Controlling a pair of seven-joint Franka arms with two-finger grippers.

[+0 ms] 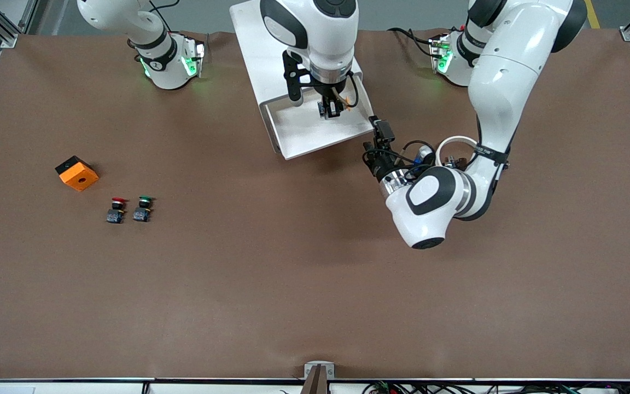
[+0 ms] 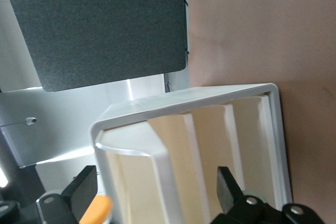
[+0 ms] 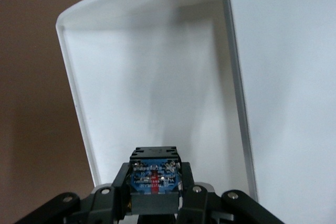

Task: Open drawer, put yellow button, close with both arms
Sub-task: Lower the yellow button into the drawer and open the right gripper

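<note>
The white cabinet stands at the robots' edge of the table with its top drawer pulled out toward the front camera. My right gripper hangs over the drawer's white tray. It is shut on the yellow button, whose blue base and black body face the right wrist camera. A bit of its orange cap shows in the front view. My left gripper is open at the drawer's corner toward the left arm's end. Its fingers stand either side of the drawer's front end. The orange cap shows there too.
A red-capped button and a green-capped button stand side by side toward the right arm's end. An orange block with a black side lies near them. The three lower beige drawer fronts are shut.
</note>
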